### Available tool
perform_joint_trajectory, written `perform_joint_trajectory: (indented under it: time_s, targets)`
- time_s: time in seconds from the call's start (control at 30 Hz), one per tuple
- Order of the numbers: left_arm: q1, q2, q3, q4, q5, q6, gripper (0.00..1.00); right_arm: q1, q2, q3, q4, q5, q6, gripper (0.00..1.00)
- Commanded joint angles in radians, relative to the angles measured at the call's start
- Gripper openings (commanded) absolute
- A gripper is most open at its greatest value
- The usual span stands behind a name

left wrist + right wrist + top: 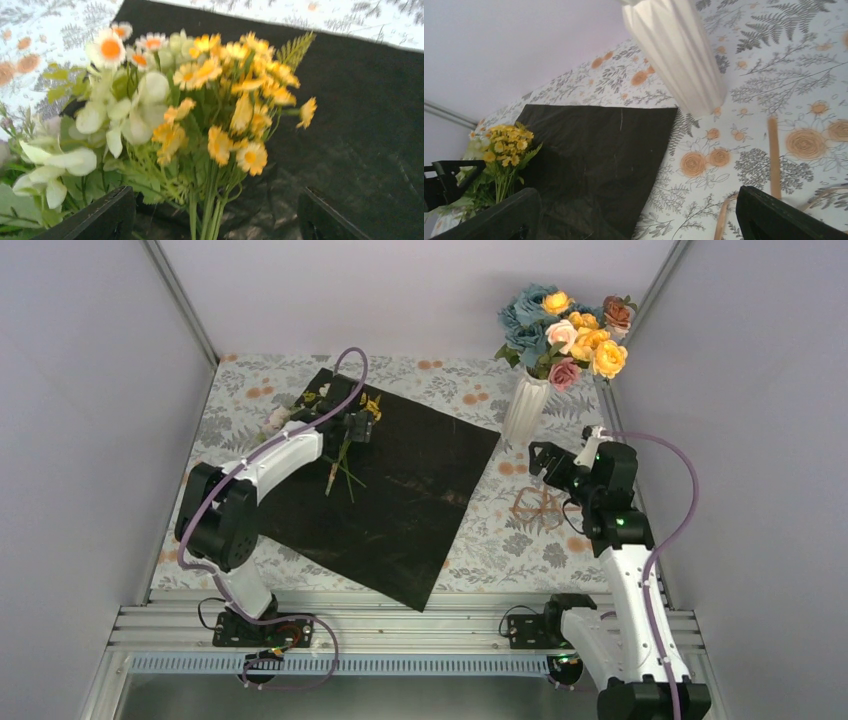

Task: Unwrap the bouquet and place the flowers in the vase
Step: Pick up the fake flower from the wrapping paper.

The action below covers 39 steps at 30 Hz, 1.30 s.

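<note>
Left wrist view: the left gripper (215, 196) stands wide around loose yellow and white flowers (220, 100) lying at the sheet's (360, 125) far-left corner. I'd close low on the stems, gathering them all. The right gripper (545, 457) gapes empty beside the vase (527, 405), far right on the tabletop (470, 540), holding blue, orange and pink blooms (570, 335).
</note>
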<state>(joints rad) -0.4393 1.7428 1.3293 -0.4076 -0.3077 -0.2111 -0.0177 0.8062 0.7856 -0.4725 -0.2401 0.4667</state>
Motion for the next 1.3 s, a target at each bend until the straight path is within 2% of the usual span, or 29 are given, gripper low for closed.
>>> perform_joint_trajectory:
  time_s: [0.0,0.1,0.23,0.43,0.5,0.53,0.6,0.8,0.93,1.03,1.27]
  targets:
    - [0.032,-0.027,-0.050,-0.025,0.043,0.020,0.77,0.042,-0.026,-0.030,0.050,-0.031,-0.007,0.97]
    - [0.046,0.013,-0.071,0.005,0.049,0.021,0.70,0.075,-0.024,-0.020,0.044,0.002,-0.001,0.95]
    - [0.073,0.033,-0.102,0.035,0.096,0.013,0.66,0.101,-0.028,-0.022,0.049,0.016,0.002,0.94]
    - [0.133,0.006,-0.155,0.076,0.139,-0.076,0.52,0.122,-0.018,-0.023,0.057,0.014,-0.005,0.94]
    - [0.158,-0.040,-0.201,0.096,0.138,-0.160,0.53,0.126,-0.012,-0.019,0.055,0.015,-0.006,0.94]
    - [0.164,-0.064,-0.215,0.094,0.125,-0.210,0.59,0.128,-0.009,-0.019,0.055,0.014,-0.006,0.94]
    - [0.166,-0.126,-0.244,0.101,0.100,-0.299,0.62,0.135,-0.003,-0.022,0.056,0.012,-0.009,0.94]
    - [0.182,-0.260,-0.381,0.182,0.109,-0.572,0.59,0.150,0.008,-0.038,0.067,0.027,-0.013,0.93]
    - [0.219,-0.309,-0.476,0.252,0.097,-0.751,0.50,0.160,0.003,-0.037,0.070,0.033,-0.017,0.93]
    - [0.279,-0.299,-0.522,0.338,0.189,-0.776,0.47,0.168,-0.001,-0.033,0.072,0.033,-0.018,0.92]
    - [0.287,-0.222,-0.543,0.412,0.314,-0.792,0.43,0.182,-0.003,-0.058,0.094,0.047,-0.018,0.92]
